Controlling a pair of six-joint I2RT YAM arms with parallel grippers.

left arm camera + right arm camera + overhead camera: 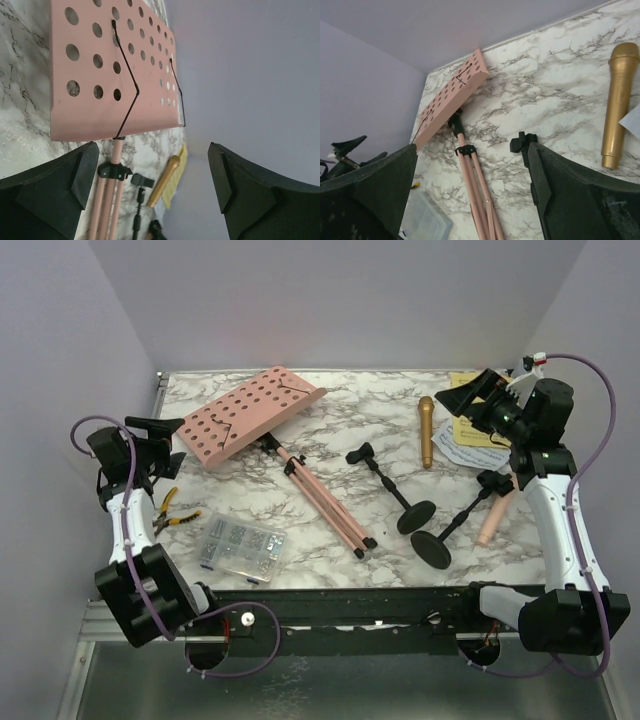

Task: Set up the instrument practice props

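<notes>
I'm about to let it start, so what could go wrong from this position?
The pink microphone lies close beside the right arm; a swing could roll it away. The two mic holders lie with bases close together, so lifting one may drag the other. The feet of the music rack end beside the screw box, which could get swept.

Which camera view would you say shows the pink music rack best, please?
The top external view: the whole pink music rack lies flat, desk to feet. The left wrist shows its perforated desk close up; the right wrist cuts off the legs' lower ends.
</notes>
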